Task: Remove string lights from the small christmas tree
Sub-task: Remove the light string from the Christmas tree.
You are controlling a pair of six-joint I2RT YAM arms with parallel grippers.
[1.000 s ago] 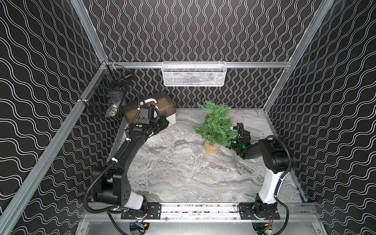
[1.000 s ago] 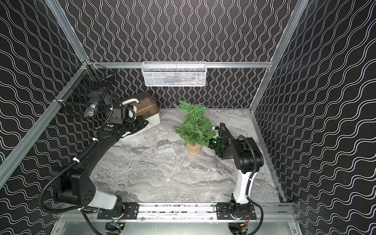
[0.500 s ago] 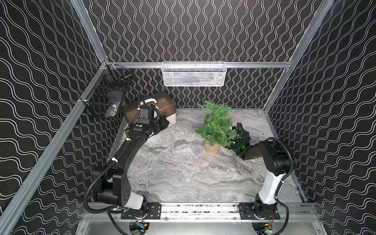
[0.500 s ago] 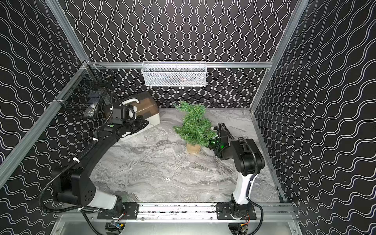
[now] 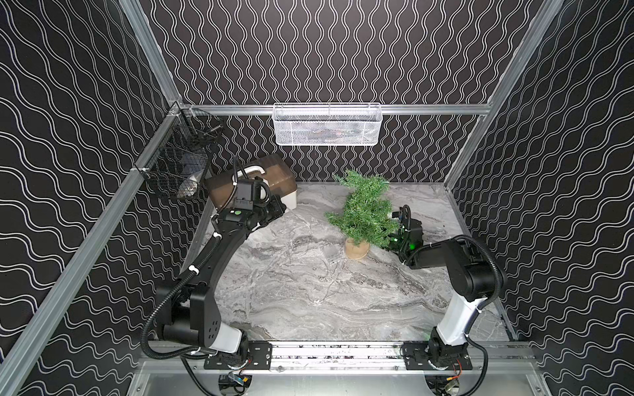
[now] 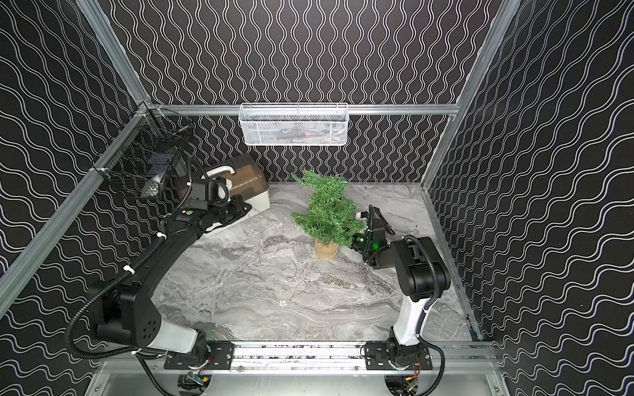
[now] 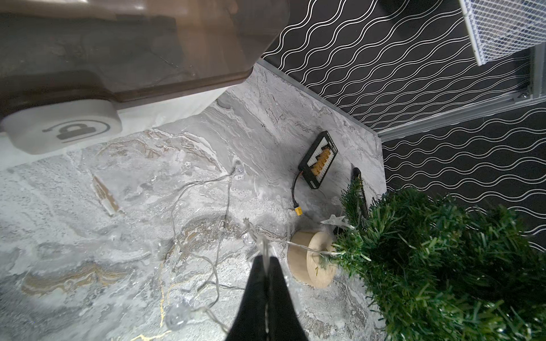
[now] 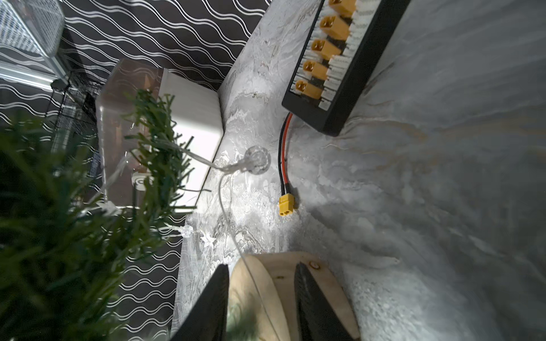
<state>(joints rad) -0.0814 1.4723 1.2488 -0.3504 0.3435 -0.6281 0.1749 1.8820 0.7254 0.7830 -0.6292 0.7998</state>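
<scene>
From where I stand, the left gripper [image 7: 267, 259] is pinching the string lights [image 8: 257, 159], loose loops on the table [image 5: 291, 291], and the right gripper [image 8: 262, 265] is part open by the tilted small christmas tree's base, so pull slowly: 1 strand snags the branches.

My left arm [image 5: 219, 253] and right arm [image 5: 442, 253] are matte black, with white shells [image 5: 226, 337] near the bases and ribbed black cables [image 5: 151, 322]. Left claw [image 7: 264, 259] and right claw [image 8: 261, 270] have tapered black fingers [image 7: 257, 283].
</scene>
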